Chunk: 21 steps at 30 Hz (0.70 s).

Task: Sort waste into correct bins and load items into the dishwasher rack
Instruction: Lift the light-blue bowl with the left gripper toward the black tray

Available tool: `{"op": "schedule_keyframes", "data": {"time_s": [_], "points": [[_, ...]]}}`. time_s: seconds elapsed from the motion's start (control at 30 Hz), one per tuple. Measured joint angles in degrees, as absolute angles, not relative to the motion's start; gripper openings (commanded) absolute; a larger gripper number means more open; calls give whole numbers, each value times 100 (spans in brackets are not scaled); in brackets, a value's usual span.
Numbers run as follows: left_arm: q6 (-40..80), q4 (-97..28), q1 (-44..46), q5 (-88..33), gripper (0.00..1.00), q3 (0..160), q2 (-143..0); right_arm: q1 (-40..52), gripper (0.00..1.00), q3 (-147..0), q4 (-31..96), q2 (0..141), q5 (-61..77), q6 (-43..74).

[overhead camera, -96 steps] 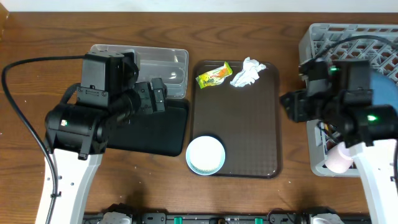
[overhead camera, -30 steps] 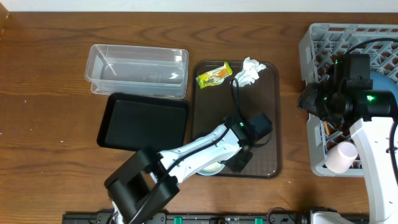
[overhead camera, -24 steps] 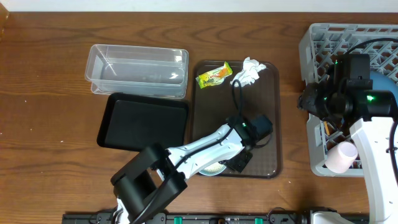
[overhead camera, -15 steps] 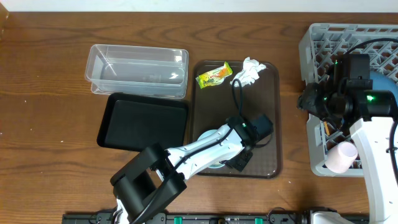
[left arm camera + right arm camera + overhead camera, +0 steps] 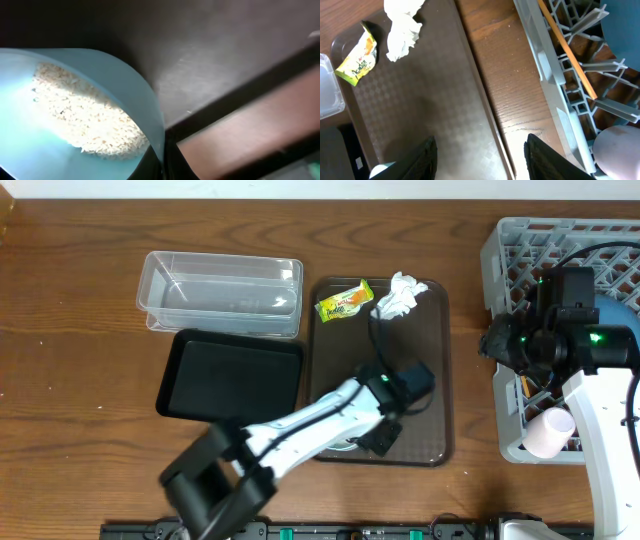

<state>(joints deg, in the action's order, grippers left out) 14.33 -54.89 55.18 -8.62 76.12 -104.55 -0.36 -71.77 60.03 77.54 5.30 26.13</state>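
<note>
One wrapper [image 5: 345, 300] and one tissue [image 5: 398, 295] lie on the brown tray [image 5: 425, 350], beside the tub [image 5: 222, 292] and the black tray [image 5: 230, 375]. The rack [image 5: 520, 250] holds a blue bowl [image 5: 622, 320], a cup [image 5: 548, 432] and, seen best by the right wrist, one chopstick [image 5: 567, 50]. Only the left wrist shows rice [image 5: 85, 115] in the mint bowl [image 5: 127, 85], its rim pinched by the left fingers [image 5: 176, 164] over the brown tray. The right fingers [image 5: 547, 157] are part open above the desk [image 5: 80, 300].

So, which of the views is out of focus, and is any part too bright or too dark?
Left wrist: soft in the background; the rice in the mint-green bowl glares nearly white, the brown tray is dim. Right wrist: crisp on the snack wrapper and tissue, its own fingers black. Overhead: evenly lit, sharp, only the left arm smeared.
</note>
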Motion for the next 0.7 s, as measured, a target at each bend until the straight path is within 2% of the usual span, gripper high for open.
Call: {"op": "schedule_keyframes", "data": {"time_s": [0.17, 0.33, 0.7], "points": [[1389, -5325, 4672, -1743, 6, 7658, -9522, -36, 55, -7177, 6020, 7754, 510, 2613], [1323, -5284, 3358, -2733, 7, 7719, -8866, -36, 56, -7177, 6023, 7754, 508, 2613], [862, -5242, 537, -5365, 6, 7334, -8829, -36, 55, -7177, 6101, 7754, 506, 2613]]}}
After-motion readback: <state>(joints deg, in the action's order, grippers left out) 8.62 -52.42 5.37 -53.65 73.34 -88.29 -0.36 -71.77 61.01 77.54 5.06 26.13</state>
